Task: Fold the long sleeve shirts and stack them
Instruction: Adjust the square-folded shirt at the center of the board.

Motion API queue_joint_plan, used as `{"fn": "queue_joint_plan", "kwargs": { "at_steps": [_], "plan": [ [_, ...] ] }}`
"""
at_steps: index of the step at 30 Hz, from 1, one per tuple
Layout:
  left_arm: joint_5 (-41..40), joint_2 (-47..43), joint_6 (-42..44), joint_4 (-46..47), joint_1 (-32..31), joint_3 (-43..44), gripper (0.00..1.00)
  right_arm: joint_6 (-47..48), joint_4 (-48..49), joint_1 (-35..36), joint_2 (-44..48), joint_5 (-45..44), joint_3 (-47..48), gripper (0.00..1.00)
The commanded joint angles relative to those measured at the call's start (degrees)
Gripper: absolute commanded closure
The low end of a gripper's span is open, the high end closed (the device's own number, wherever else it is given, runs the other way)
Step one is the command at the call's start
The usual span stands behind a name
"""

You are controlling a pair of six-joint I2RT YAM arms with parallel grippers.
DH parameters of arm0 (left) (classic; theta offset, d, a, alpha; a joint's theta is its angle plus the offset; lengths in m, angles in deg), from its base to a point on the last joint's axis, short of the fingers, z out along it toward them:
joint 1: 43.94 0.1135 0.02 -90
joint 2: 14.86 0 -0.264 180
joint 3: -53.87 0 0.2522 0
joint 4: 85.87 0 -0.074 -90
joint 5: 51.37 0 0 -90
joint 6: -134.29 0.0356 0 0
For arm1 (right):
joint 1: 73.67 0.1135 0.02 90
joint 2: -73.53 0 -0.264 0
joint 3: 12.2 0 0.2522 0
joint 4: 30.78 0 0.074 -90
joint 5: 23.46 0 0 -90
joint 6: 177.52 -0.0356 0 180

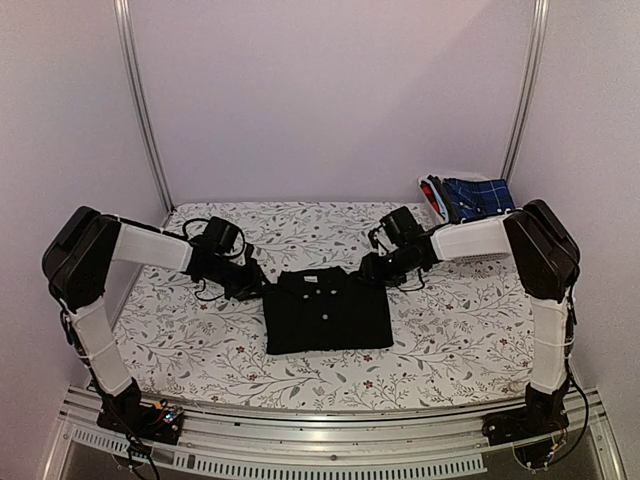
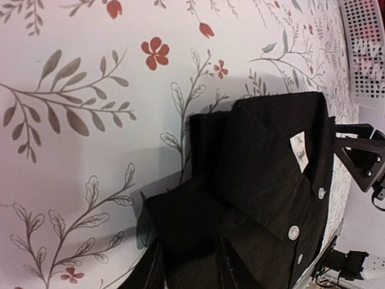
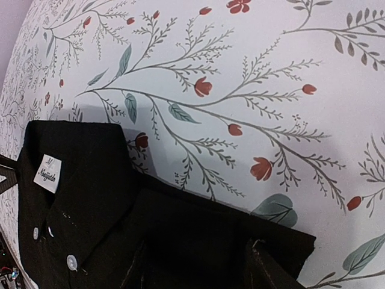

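A black collared long sleeve shirt point(image 1: 325, 310) lies folded in a rectangle mid-table, collar to the back, pale buttons up. My left gripper point(image 1: 255, 285) is at its back-left shoulder corner. In the left wrist view the fingers point(image 2: 147, 270) stand apart with the corner of the black shirt point(image 2: 264, 162) between them; left gripper point(image 2: 191, 265) open, the cloth not pinched. My right gripper point(image 1: 372, 268) is at the back-right corner. Its fingers point(image 3: 264, 270) stand wider apart over the black shirt point(image 3: 78, 180); right gripper point(image 3: 195, 265) open.
A white slotted basket point(image 1: 432, 188) stands at the back right and holds folded blue checked cloth point(image 1: 478, 197); the basket's wall point(image 2: 361, 54) also shows in the left wrist view. The flower-printed table cover point(image 1: 460, 330) lies around the shirt. Metal posts rise at both back corners.
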State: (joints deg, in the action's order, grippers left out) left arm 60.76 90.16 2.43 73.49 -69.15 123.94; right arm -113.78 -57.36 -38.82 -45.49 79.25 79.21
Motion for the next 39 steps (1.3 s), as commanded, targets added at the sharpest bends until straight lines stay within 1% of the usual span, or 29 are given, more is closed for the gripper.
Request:
{"fn": "queue_joint_plan", "kwargs": {
  "at_steps": [1,3,5,7,9,11,13,23,30,34,39],
  "plan": [
    [2.24,1.53,0.17,1.96,0.46,1.80,0.75,-0.01,2.07,-0.13,-1.36,2.21,1.96,0.50],
    [2.74,1.93,0.13,2.03,0.39,2.23,0.81,-0.10,2.04,-0.13,-1.40,2.30,2.06,0.54],
    [2.92,2.02,0.11,1.95,0.41,2.75,0.89,-0.11,2.06,-0.13,-1.32,2.43,2.01,0.61],
    [3.03,1.99,0.22,1.79,0.34,3.28,0.94,-0.11,1.85,-0.13,-0.90,2.49,1.99,0.70],
    [3.09,1.95,0.64,1.29,0.19,3.97,0.98,-0.11,1.75,-0.14,-0.32,2.59,2.03,0.80],
    [3.17,2.05,1.07,0.76,0.03,4.72,1.00,0.03,1.38,-0.13,0.20,2.67,2.15,0.92],
    [3.27,2.42,1.64,0.16,-0.14,5.65,1.00,0.20,0.79,-0.11,0.94,2.34,2.08,1.00],
    [1.59,1.96,3.89,-3.37,-1.98,10.29,1.00,0.40,-2.40,1.66,9.22,-2.66,-0.03,1.00],
    [1.80,2.86,5.02,-4.64,-2.52,13.21,1.00,-0.32,-4.14,2.41,14.27,-6.27,-3.60,1.00],
    [2.11,5.08,5.87,-5.13,-2.67,15.19,1.00,-1.01,-4.44,2.41,15.60,-8.42,-5.97,1.00],
    [1.72,9.00,6.45,-5.60,-2.65,17.60,1.00,-1.77,-4.20,2.29,14.64,-10.59,-8.00,1.00]
  ]
}}
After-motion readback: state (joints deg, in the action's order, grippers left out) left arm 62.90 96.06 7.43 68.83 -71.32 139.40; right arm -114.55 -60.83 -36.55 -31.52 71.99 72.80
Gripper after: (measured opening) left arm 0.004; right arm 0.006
